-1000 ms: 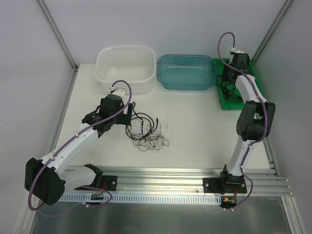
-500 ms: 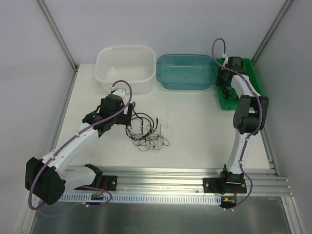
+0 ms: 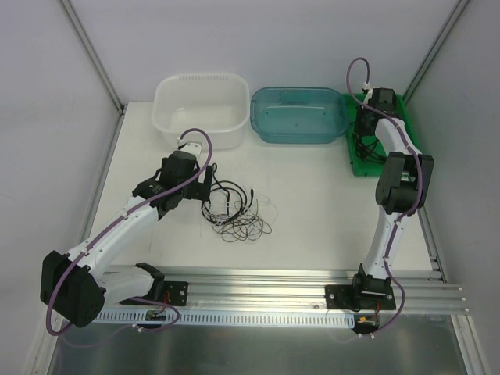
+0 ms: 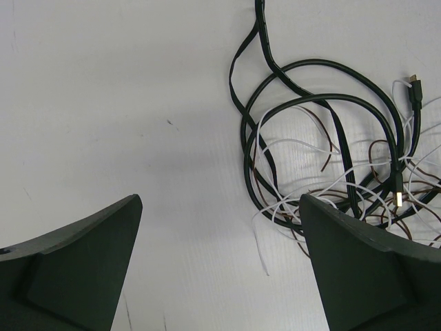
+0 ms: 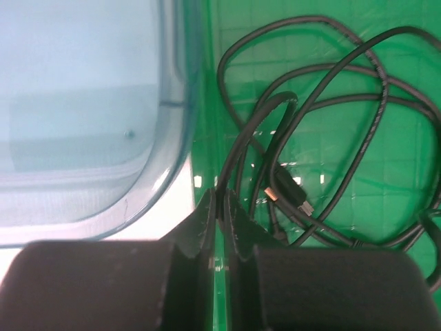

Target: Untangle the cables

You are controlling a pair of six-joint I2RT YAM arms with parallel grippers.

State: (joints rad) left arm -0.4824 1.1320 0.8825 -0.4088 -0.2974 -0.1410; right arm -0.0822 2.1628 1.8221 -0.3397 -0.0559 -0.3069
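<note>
Your right gripper (image 5: 219,200), pressed together by the coiled black cable (image 5: 256,134) in the far-right green plastic tray (image 5: 406,172), may snag & drag it out, while the black/brown/white cord tangle (image 3: 237,212) lies centre-left beside your spread left gripper (image 4: 220,207).

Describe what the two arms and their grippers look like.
The left arm and right arm share white links, bulky black joints and a purple hose running alongside. The left gripper and right gripper have broad, tapering black fingers.
</note>
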